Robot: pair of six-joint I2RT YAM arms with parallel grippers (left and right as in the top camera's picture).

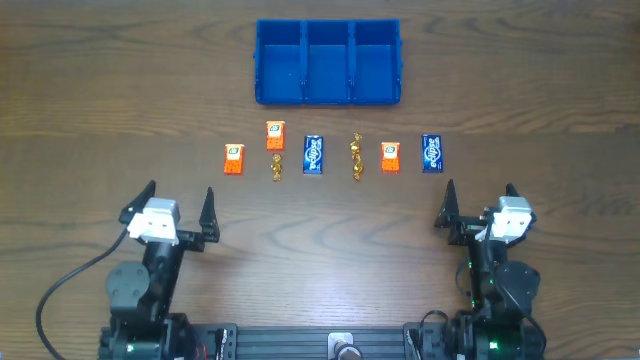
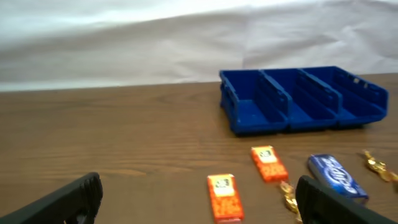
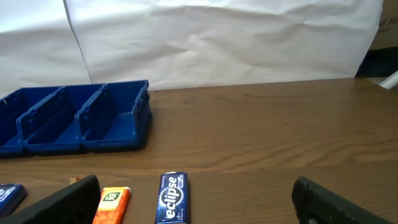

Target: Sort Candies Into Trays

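Well, the blue tray (image 1: 328, 98) with three bins side by side sits on the far part of the wooden table (image 1: 100, 100). All the candies lie on the table in a loose row between the tray and the two arms, none of them in the tray. From the left there is an orange box (image 1: 234, 159), a second orange box (image 1: 274, 135) a bit nearer the tray, a small gold candy (image 1: 277, 167) just beside it, a blue pack (image 1: 314, 154), a long gold candy (image 1: 356, 157), a third orange box (image 1: 390, 157) and a second blue pack (image 1: 432, 153) at the right end. The left gripper (image 1: 180, 195) sits close to its base, its two fingers spread wide with nothing between them. The right gripper (image 1: 479, 195) is the same on the other side, wide apart and holding nothing. Both are well apart from the candies.
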